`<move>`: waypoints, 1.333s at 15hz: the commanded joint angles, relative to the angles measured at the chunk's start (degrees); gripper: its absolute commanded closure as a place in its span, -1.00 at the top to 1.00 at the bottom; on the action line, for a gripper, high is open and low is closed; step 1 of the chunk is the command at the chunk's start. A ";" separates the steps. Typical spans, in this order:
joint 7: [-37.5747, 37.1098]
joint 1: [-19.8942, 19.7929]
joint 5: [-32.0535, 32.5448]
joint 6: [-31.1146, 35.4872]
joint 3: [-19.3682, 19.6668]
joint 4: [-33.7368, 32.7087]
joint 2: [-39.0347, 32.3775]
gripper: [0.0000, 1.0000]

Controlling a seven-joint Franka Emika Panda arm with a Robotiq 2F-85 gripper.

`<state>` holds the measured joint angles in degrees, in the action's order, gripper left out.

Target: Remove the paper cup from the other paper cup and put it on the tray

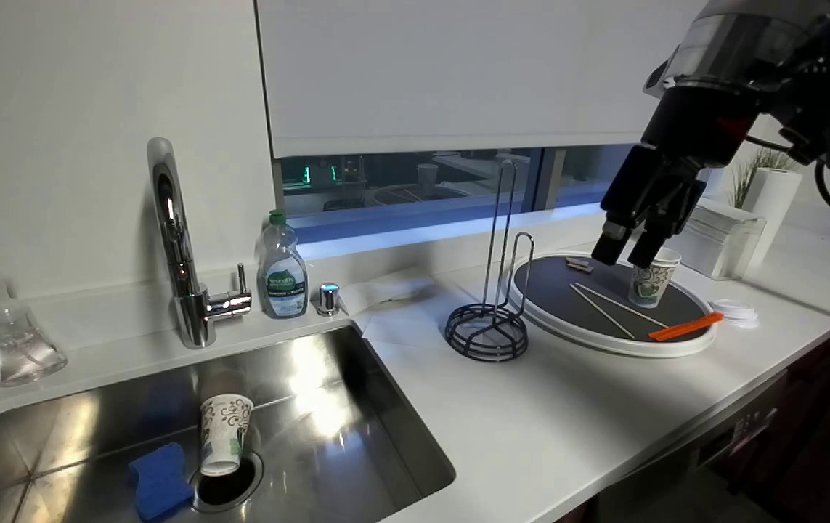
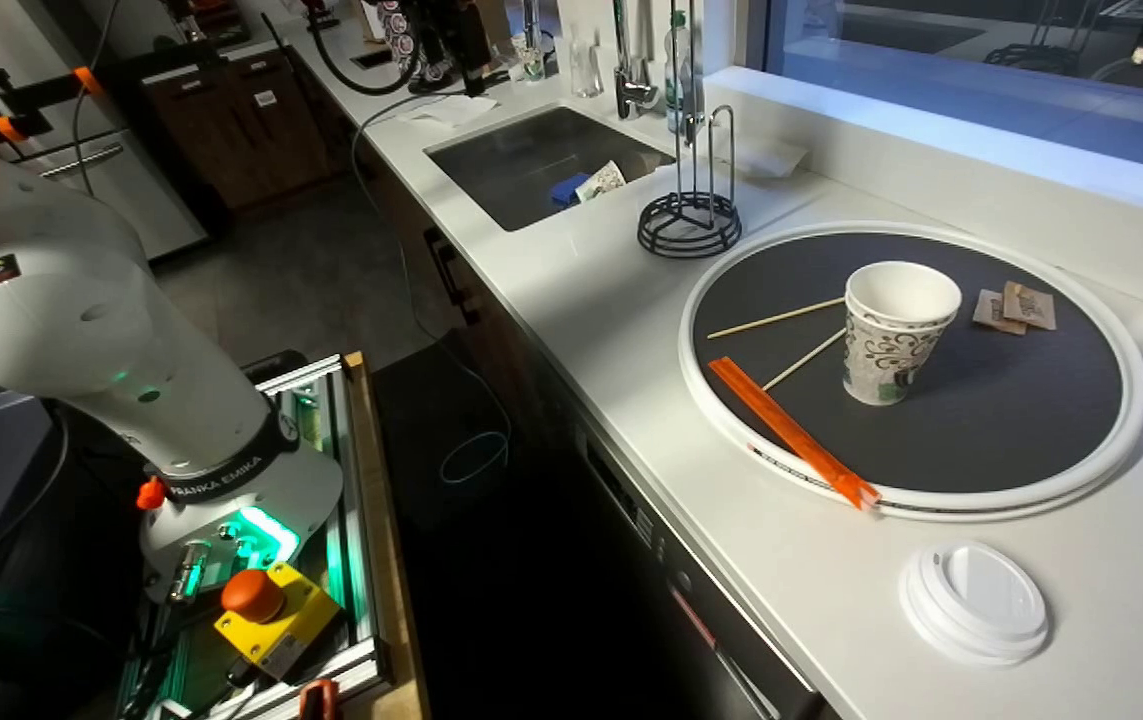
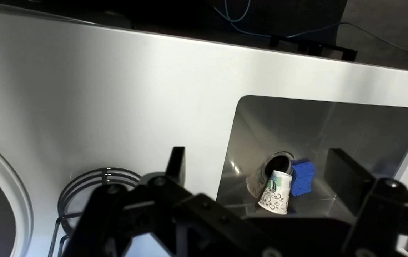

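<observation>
Your gripper [image 3: 256,160] is spread wide. An exterior view shows you nested paper cups [image 2: 891,350] upright on the tray [image 2: 1021,430] (the wrist view catches only its edge).

FRANKA EMIKA stands in pale letters on the black band [image 2: 236,471] round the robot arm [image 2: 171,350]; the label [image 1: 286,286] on the green-capped bottle [image 1: 282,250], blurred, seems to read "Seventh Generation".

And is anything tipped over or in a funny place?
Yes, a paper cup lies on its side in the sink, by the drain. That's odd: the stacked cups stand upright on the tray.
</observation>
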<state>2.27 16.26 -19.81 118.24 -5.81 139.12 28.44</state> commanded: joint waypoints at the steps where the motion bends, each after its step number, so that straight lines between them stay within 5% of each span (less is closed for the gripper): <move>1: 0.31 -0.92 -0.41 -0.29 -0.79 -0.16 0.02 1.00; 20: -1.44 -1.79 0.66 -0.04 -1.21 -0.13 -0.06 1.00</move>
<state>2.27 16.26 -19.81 118.24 -5.81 139.12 28.44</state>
